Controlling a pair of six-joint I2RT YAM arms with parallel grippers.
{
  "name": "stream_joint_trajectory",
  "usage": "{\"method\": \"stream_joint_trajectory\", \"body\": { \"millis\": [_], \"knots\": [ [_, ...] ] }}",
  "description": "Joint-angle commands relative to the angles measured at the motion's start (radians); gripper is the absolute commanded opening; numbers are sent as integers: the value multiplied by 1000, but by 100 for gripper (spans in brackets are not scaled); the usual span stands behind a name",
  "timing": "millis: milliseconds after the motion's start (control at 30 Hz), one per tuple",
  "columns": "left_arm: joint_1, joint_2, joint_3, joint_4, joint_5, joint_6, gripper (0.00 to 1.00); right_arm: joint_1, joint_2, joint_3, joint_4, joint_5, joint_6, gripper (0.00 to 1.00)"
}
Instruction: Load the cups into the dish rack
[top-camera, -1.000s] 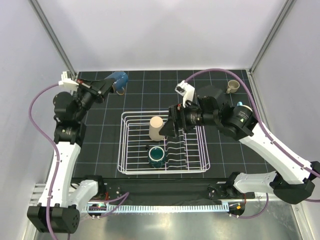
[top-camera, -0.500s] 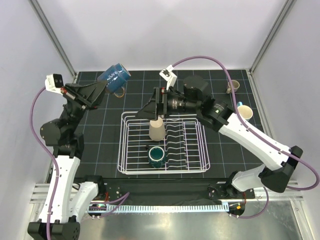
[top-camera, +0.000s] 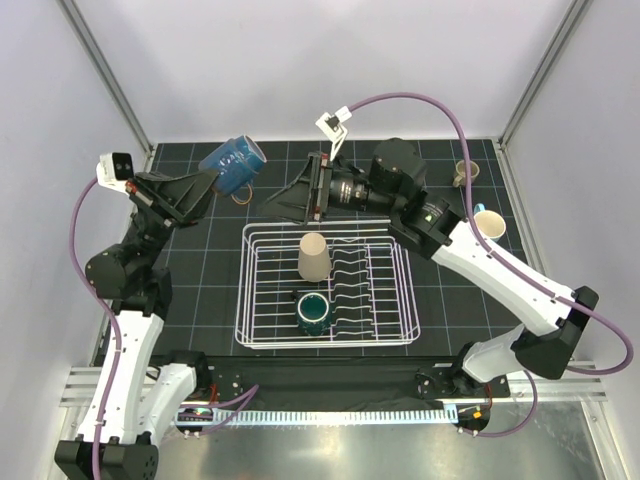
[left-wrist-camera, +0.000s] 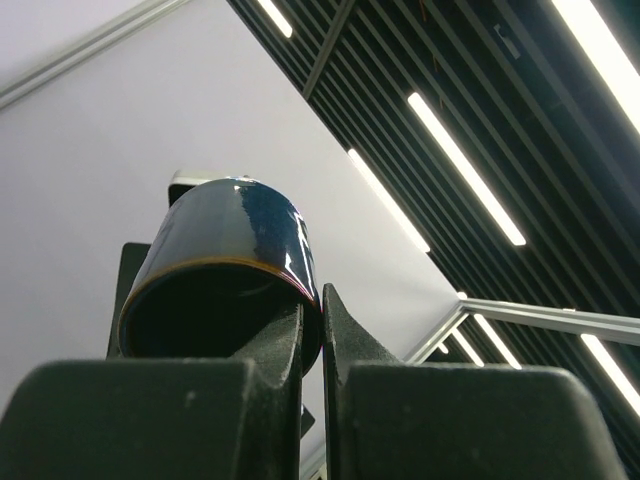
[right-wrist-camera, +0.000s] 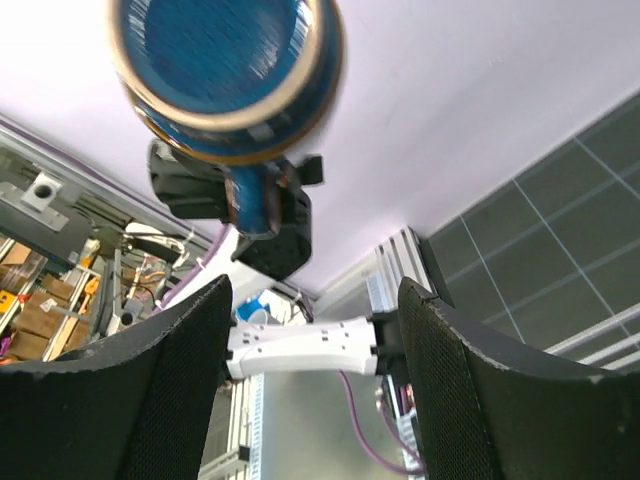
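Note:
My left gripper (top-camera: 212, 180) (left-wrist-camera: 320, 310) is shut on the rim wall of a dark blue mug (top-camera: 233, 162) (left-wrist-camera: 235, 250), one finger inside and one outside, holding it tilted above the table's back left. The mug's base (right-wrist-camera: 225, 70) faces the right wrist view. My right gripper (top-camera: 275, 200) (right-wrist-camera: 315, 380) hangs open and empty just right of that mug, pointing at it. The white wire dish rack (top-camera: 260, 330) holds a beige tapered cup (top-camera: 313, 256) and a dark teal mug (top-camera: 313, 312). A small tan mug (top-camera: 466, 172) and a pale cup (top-camera: 489, 223) stand at the right.
A black gridded mat (top-camera: 200, 290) covers the table. White enclosure walls (top-camera: 330, 70) and metal corner posts (top-camera: 105, 75) ring the back and sides. The right arm (top-camera: 470, 260) stretches across the rack's far right corner.
My right gripper left the beige cup in the rack and swung left and back toward the blue mug. The left arm raised the blue mug a little.

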Motion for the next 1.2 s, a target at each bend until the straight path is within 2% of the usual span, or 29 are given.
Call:
{"method": "stream_joint_trajectory", "body": {
  "millis": [0, 267, 333, 533, 633, 733, 767, 867, 967, 1000, 1033, 1100, 1167],
  "knots": [
    [-4, -21, 16, 91, -4, -20, 1, 18, 31, 82, 89, -6, -7, 68],
    [-7, -22, 0, 80, 19, -21, 1, 31, 81, 163, 80, 9, -21, 65],
    [-9, -27, -10, 77, 19, -26, 0, 34, 103, 193, 30, 22, -21, 62],
    [-17, -30, -17, 68, 33, -23, 0, 35, 138, 243, -21, 37, -24, 40],
    [-20, -28, -16, 62, 37, -24, 0, 34, 156, 267, -38, 25, -27, 37],
    [-23, -24, -8, 56, 43, -21, 0, 35, 164, 273, -46, 25, -22, 18],
    [-26, -21, -7, 53, 42, -20, 0, 37, 164, 275, -53, 31, -24, 4],
    [-27, -28, 10, -2, 50, 12, 0, 35, 153, 269, -86, 58, -45, 4],
    [-27, -37, 27, -105, 76, 64, 27, 35, 130, 241, -104, 110, -70, 4],
    [-27, -42, 27, -183, 85, 78, 47, 35, 109, 225, -109, 127, -76, 4],
    [-27, -50, 27, -217, 96, 94, 56, 32, 103, 220, -136, 152, -82, 4],
    [-27, -57, 24, -318, 106, 132, 72, 23, 80, 201, -173, 207, -102, 4],
    [-27, -65, 29, -379, 129, 160, 77, 11, 60, 174, -217, 236, -108, 4]
  ]
}}
